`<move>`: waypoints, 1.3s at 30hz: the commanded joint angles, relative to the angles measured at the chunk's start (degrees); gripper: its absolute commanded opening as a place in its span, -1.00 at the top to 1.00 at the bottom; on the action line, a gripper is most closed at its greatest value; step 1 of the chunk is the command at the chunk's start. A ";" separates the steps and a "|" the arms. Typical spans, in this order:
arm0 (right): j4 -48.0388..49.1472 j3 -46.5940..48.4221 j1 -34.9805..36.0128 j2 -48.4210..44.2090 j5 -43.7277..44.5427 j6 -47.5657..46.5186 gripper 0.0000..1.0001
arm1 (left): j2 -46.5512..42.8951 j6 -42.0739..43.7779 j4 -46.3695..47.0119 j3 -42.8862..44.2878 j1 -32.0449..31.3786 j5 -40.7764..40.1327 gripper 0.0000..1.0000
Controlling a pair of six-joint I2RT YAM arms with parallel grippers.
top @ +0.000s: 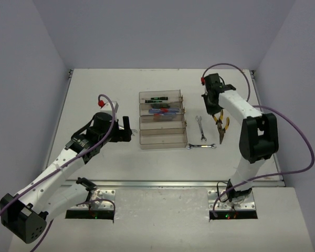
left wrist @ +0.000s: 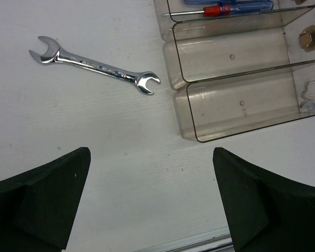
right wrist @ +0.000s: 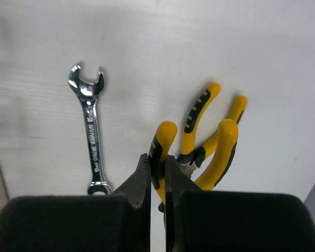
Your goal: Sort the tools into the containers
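On the worktop (top: 94, 94) a row of four trays (top: 163, 143) is set; left of the trays, the left end effector (top: 127, 128) is held wide open, empty; right of them, the right end effector (right wrist: 157, 168) is clamped on one handle of the pliers (right wrist: 163, 139); three wrenches (top: 200, 127) are laid between; screwdrivers (top: 163, 110) are seen in the two farthest trays.

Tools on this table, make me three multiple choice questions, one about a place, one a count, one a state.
1. The pliers lie: A in a tray; B by the left arm's base; C on the table, on the trays' right-arm side.
2. Wrenches outside the trays: A none; B three; C four.
3. The right gripper is: A shut on a pliers handle; B wide open; C shut on a wrench.
Answers: C, they lie right of the trays; B, one beside the pliers, one nearer the arms, one left of the trays; A, its fingers pinch a yellow handle.
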 commanded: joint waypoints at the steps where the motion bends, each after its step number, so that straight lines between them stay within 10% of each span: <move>1: 0.41 7.23 4.81 -8.95 6.44 4.99 1.00 | -0.54 0.61 2.48 -0.09 -0.31 -0.06 -1.00; 14: 31.28 -9.82 19.34 -21.64 2.86 46.21 1.00 | -2.18 -0.18 2.22 -0.36 -0.31 -2.61 -1.00; 39: 40.74 -4.29 30.27 -5.12 25.40 57.80 1.00 | -3.94 0.52 3.19 -0.71 -0.13 0.25 -1.00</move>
